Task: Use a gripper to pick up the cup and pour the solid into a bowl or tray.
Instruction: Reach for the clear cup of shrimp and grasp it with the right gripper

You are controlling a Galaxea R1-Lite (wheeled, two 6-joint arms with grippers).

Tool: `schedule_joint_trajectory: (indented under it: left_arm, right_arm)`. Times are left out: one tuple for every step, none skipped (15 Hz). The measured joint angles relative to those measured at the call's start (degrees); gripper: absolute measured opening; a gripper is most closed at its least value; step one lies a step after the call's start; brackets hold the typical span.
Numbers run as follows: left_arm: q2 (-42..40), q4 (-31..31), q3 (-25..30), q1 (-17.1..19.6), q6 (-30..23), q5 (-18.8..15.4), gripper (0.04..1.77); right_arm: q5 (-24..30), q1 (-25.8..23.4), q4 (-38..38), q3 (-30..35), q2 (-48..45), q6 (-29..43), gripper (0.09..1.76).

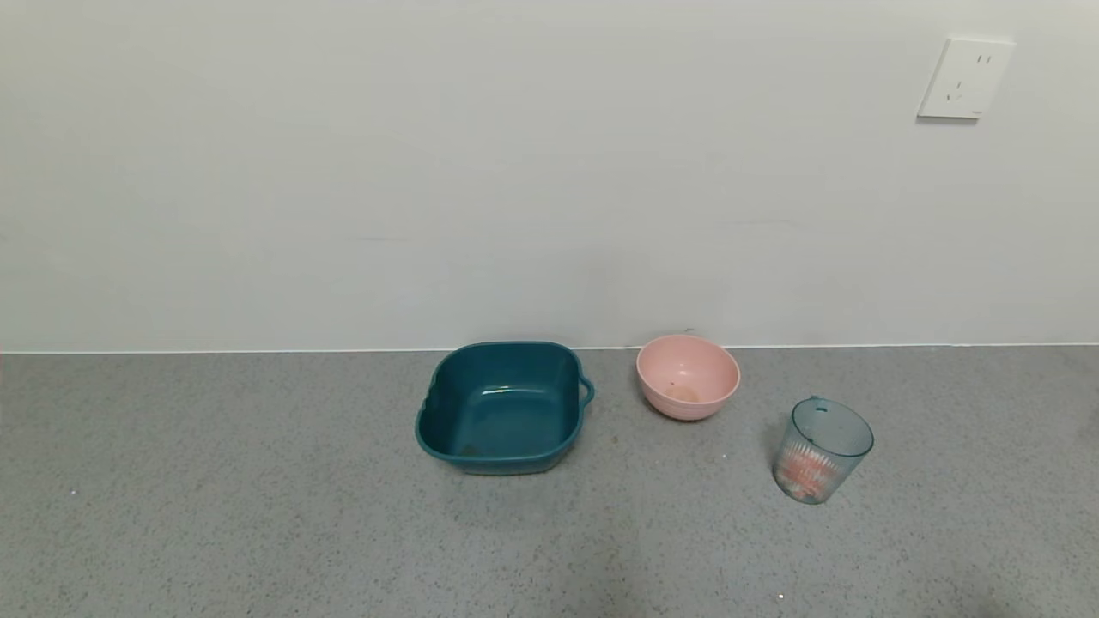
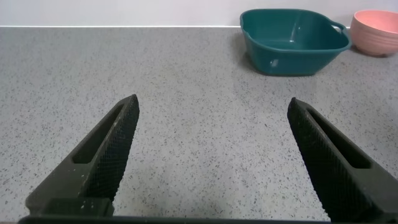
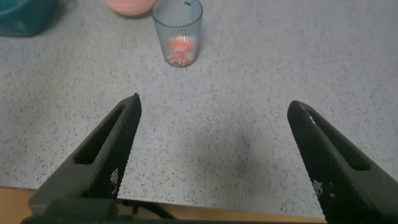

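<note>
The transparent blue-green cup (image 1: 822, 450) stands upright on the grey counter at the right, with pink and orange-red chunks of solid (image 1: 804, 474) in its bottom. It also shows in the right wrist view (image 3: 178, 32), well ahead of my right gripper (image 3: 213, 111), which is open and empty near the counter's front edge. The pale pink bowl (image 1: 687, 376) sits by the wall, left of the cup; its edge shows in the right wrist view (image 3: 129, 6). My left gripper (image 2: 213, 109) is open and empty over bare counter. Neither gripper shows in the head view.
A dark teal square tub (image 1: 503, 405) with handles stands left of the pink bowl; it also shows in the left wrist view (image 2: 292, 40) beside the bowl (image 2: 375, 23). A white wall with a socket (image 1: 963, 77) backs the counter. The counter's front edge (image 3: 186, 208) lies under my right gripper.
</note>
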Motion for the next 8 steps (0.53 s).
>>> schedule_joint_trajectory:
  left_arm:
    - [0.00, 0.00, 0.00, 0.02, 0.02, 0.00, 1.72]
    - [0.00, 0.00, 0.00, 0.02, 0.00, 0.00, 1.72]
    - [0.00, 0.00, 0.00, 0.02, 0.00, 0.00, 1.72]
    - [0.00, 0.00, 0.00, 0.02, 0.00, 0.00, 1.72]
    - [0.00, 0.00, 0.00, 0.02, 0.02, 0.00, 1.72]
    - [0.00, 0.00, 0.00, 0.02, 0.00, -0.02, 1.72]
    - [0.00, 0.00, 0.00, 0.02, 0.02, -0.02, 1.72]
    - [0.00, 0.00, 0.00, 0.02, 0.02, 0.00, 1.72]
  right_arm:
    - [-0.05, 0.77, -0.12, -1.51, 4.13, 0.02, 1.71]
    - [-0.11, 1.84, -0.33, -3.16, 8.41, 0.04, 1.71]
    - [-0.20, 2.82, -0.48, -4.43, 12.19, 0.11, 1.71]
    - [-0.24, 3.72, -1.00, -5.45, 15.52, 0.15, 1.71]
    - [-0.11, 4.44, -2.10, -6.22, 19.26, 0.17, 1.71]
    - [0.59, 4.88, -3.04, -6.69, 22.53, 0.24, 1.71]
    - [1.74, 5.18, -4.08, -7.02, 25.69, 0.24, 1.71]
    - [2.78, 5.38, -5.13, -7.44, 28.96, 0.26, 1.71]
